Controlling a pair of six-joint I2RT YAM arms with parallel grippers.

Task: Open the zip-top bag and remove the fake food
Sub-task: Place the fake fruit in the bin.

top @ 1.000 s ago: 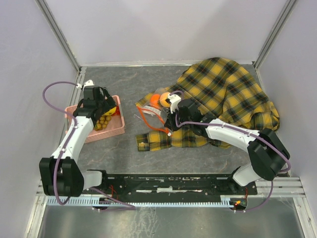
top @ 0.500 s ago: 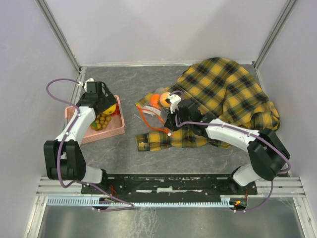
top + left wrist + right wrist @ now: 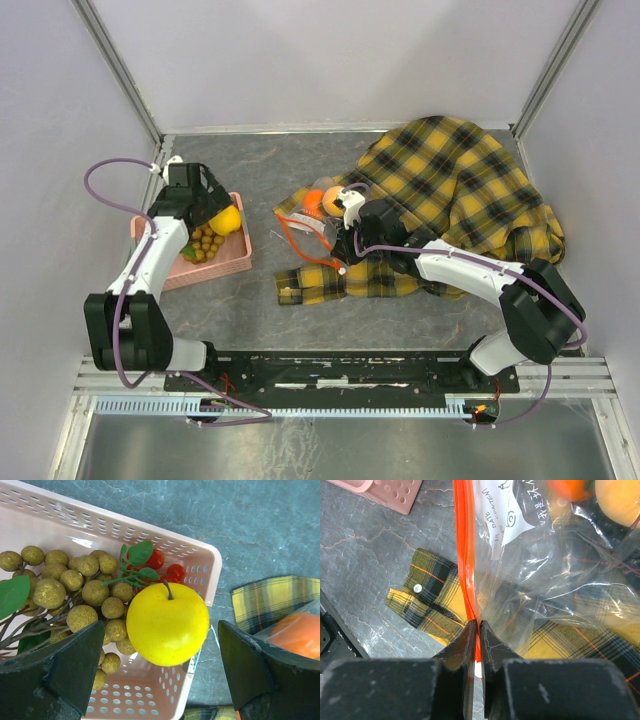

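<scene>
The zip-top bag lies on the plaid cloth, clear with a red-orange zip strip and a white label. My right gripper is shut on the zip strip; it also shows in the top view. Orange and yellow-orange fruits sit inside the bag. My left gripper is open above the pink basket, its fingers apart on either side of a yellow apple without touching it. The apple rests on a tan grape bunch beside red berries.
The yellow-black plaid cloth covers the right half of the table, with a buttoned cuff near the bag. The basket stands at the left, close to the side wall. Metal frame posts stand at the far corners.
My left gripper has barely moved over the basket. The yellow apple stays in the basket. The right arm and bag have not moved.
</scene>
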